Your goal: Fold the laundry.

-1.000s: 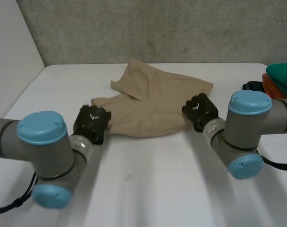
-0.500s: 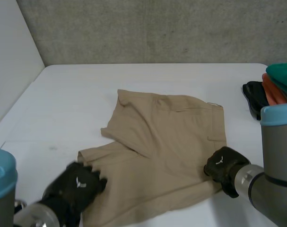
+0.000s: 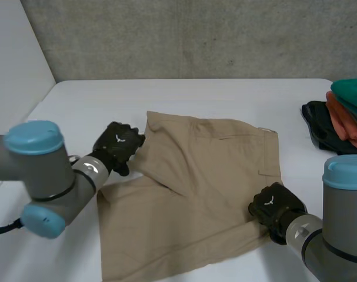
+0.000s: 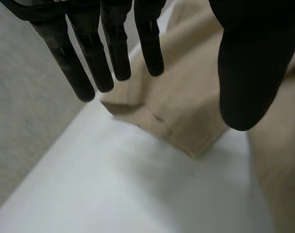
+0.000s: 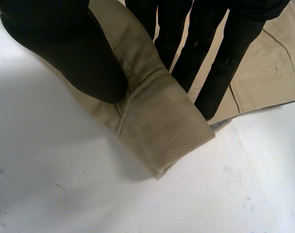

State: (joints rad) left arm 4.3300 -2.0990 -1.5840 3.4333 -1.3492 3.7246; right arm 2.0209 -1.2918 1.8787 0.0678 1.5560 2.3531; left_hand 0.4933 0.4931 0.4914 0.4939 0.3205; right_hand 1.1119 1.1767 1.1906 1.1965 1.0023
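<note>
Tan shorts (image 3: 207, 176) lie spread on the white table (image 3: 225, 97), the waistband toward the right and one leg folded over at the left. My left hand (image 3: 116, 147) hovers at that folded left edge. In the left wrist view its fingers (image 4: 89, 63) are straight and apart from the thumb, above a folded corner of the shorts (image 4: 186, 111), holding nothing. My right hand (image 3: 275, 207) sits on the near right edge of the shorts. In the right wrist view its thumb (image 5: 64, 53) and fingers pinch a doubled hem of the cloth (image 5: 162, 131).
A stack of folded clothes (image 3: 346, 111), teal over orange over black, lies at the table's right edge. A grey wall runs behind the table, and bare white table shows at the back and far left.
Both hands dragged the shorts toward the near side and spread them. The left hand then let go and moved back up to the folded left edge; the right hand keeps its pinch.
</note>
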